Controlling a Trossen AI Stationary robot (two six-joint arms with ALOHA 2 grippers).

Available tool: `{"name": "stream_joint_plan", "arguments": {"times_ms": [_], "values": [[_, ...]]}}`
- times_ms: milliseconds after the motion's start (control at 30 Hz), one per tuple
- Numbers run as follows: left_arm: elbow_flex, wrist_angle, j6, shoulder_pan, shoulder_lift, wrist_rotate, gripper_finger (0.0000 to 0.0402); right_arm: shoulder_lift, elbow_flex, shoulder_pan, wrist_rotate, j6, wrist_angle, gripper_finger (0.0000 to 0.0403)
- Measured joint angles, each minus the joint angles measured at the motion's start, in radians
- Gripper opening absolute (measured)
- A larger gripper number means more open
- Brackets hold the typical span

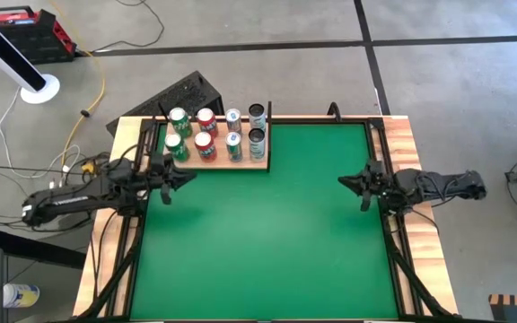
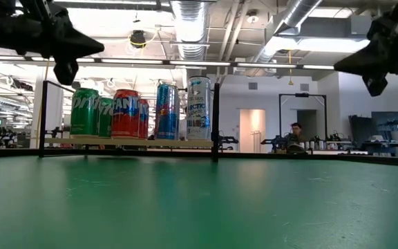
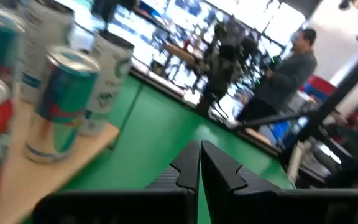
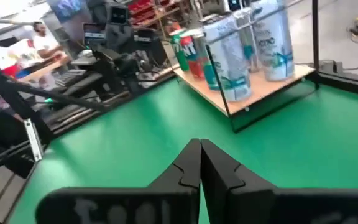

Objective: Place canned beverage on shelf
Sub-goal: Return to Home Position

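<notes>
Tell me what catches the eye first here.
Eight cans stand in colour-matched pairs, green, red, blue and silver, on the shelf at the green mat's far left corner. The left gripper and right gripper hang shut above the mat's opposite edges, holding nothing.

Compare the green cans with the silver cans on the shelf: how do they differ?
Colour: the green cans are green; the silver cans are pale silver with teal print.
Place: the green cans stand at the end of the shelf nearest the left arm, the silver cans at the opposite end.
Height: in the low view the silver cans rise higher than the green cans.
Both pairs stand upright, one can behind the other.
</notes>
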Motion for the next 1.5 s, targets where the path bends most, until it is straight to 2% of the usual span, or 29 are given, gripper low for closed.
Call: {"name": "stream_joint_plan", "arguments": {"times_ms": [133,367,533,667,900,1100,1200,1333,1500], "values": [[0.000,-0.004,-0.003,0.000,-0.039,-0.055,0.0000,0.000,-0.034,0.002,-0.009,-0.036,0.035,0.0034],[0.000,-0.005,-0.049,0.000,-0.052,-0.056,0.0000,0.000,-0.117,0.002,-0.072,-0.039,0.159,0.0015],[0.000,-0.003,-0.051,0.000,-0.048,-0.054,0.0000,0.000,-0.139,0.004,-0.171,-0.039,0.236,0.0037],[0.000,-0.001,-0.034,0.000,-0.039,-0.042,0.0000,0.000,-0.140,0.004,-0.175,-0.039,0.233,0.0041],[-0.063,0.028,0.018,0.000,-0.037,0.098,0.0000,0.000,-0.140,0.003,-0.172,-0.038,0.228,0.0041],[-0.070,0.024,0.092,0.000,-0.037,0.211,0.0000,0.000,-0.140,0.003,-0.170,-0.038,0.225,0.0042],[-0.070,-0.019,0.152,0.000,-0.039,0.201,0.0000,0.000,-0.140,0.003,-0.169,-0.038,0.224,0.0042],[-0.071,-0.110,0.171,0.001,-0.071,0.102,0.0000,0.000,-0.140,0.003,-0.168,-0.038,0.223,0.0042],[-0.071,-0.258,0.166,0.000,-0.193,0.138,0.0000,0.000,-0.140,0.003,-0.168,-0.038,0.222,0.0042]]}}
